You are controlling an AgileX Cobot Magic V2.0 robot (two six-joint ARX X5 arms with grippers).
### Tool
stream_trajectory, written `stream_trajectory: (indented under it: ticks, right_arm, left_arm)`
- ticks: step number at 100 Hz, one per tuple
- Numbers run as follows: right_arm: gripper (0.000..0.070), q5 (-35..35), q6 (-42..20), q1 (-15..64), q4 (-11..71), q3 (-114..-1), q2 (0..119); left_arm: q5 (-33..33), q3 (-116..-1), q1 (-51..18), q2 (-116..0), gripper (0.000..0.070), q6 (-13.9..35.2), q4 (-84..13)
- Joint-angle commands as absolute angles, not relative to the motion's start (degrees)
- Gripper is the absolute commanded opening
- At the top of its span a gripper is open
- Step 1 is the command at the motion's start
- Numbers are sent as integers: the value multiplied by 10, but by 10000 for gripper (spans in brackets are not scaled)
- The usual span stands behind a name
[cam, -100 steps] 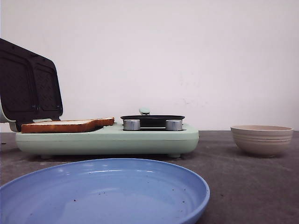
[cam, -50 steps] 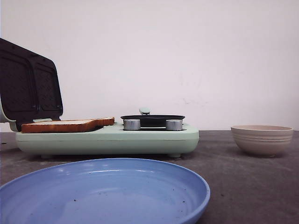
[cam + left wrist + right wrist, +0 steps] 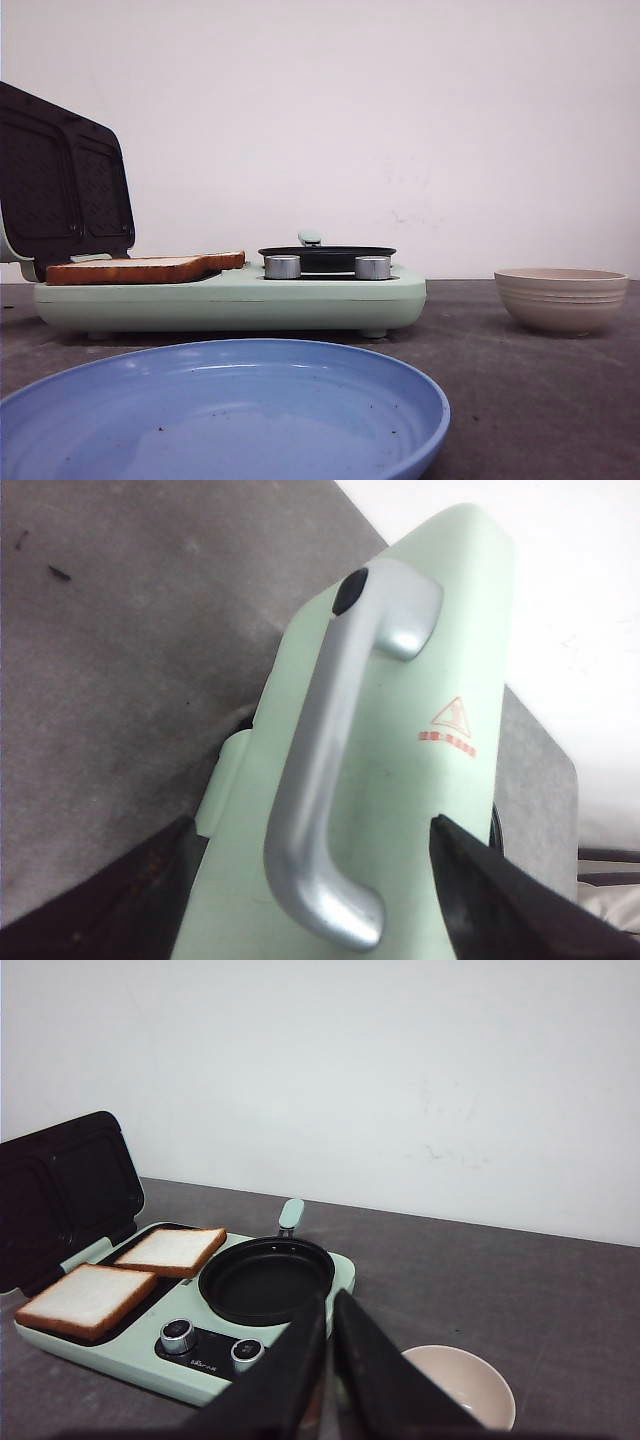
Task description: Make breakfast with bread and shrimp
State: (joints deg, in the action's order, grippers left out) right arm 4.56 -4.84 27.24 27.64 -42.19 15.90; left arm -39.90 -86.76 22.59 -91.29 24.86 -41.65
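Two slices of bread (image 3: 140, 268) lie side by side on the dark plate of the mint-green breakfast maker (image 3: 230, 298). The right wrist view shows the far slice (image 3: 172, 1248) and the near slice (image 3: 85, 1298). The maker's lid (image 3: 60, 185) stands open. My left gripper (image 3: 310, 825) is open, one finger on each side of the lid's silver handle (image 3: 320, 770), close to the lid's green back (image 3: 400, 800). My right gripper (image 3: 331, 1300) is shut and hangs high above the table, near the bowl. No shrimp shows. Neither gripper appears in the front view.
A small black pan (image 3: 265, 1280) sits empty on the maker's right half, behind two silver knobs (image 3: 282, 267). A beige bowl (image 3: 560, 298) stands to the maker's right, partly hidden by my finger in the right wrist view (image 3: 470, 1380). A blue plate (image 3: 220, 410) lies nearest the front.
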Motion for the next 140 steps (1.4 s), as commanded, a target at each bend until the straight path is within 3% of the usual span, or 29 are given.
stream_trajectory:
  ticks: [1,56,72,82,140]
  right_arm:
    - [3,46,-57,274,273,-427,159]
    - [3,46,-72,274,276,-427,160]
    - [3,46,-76,274,278,-427,160]
    - [3,46,-79,274,285,-427,160]
    - [4,46,-86,274,301,-427,160]
  left_arm:
    - [-402,-883,227,-929,400,252,-415]
    - [-409,-883,191,-971,373,289,-409]
    - [-409,-883,175,-976,196,290,-405]
    - [-408,-883,169,-976,1,290,-392]
    - [-400,-883,78,-976,0,286,-329]
